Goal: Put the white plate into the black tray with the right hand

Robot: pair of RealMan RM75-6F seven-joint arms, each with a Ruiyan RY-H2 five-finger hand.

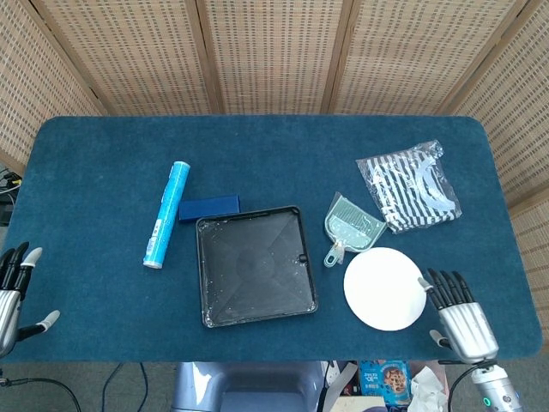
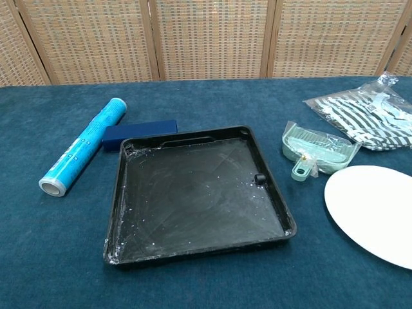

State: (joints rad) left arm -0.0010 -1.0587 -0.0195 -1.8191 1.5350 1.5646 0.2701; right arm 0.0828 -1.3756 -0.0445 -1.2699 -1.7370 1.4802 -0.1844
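The white plate lies flat on the blue table, right of the black tray. The tray holds nothing but white specks. In the head view my right hand is at the table's front edge, just right of the plate, fingers spread and holding nothing; its fingertips are close to the plate's rim. My left hand hangs open off the table's front left edge. Neither hand shows in the chest view.
A small green dustpan lies just behind the plate, and a striped bag sits further back right. A blue roll and a dark blue box lie left of and behind the tray.
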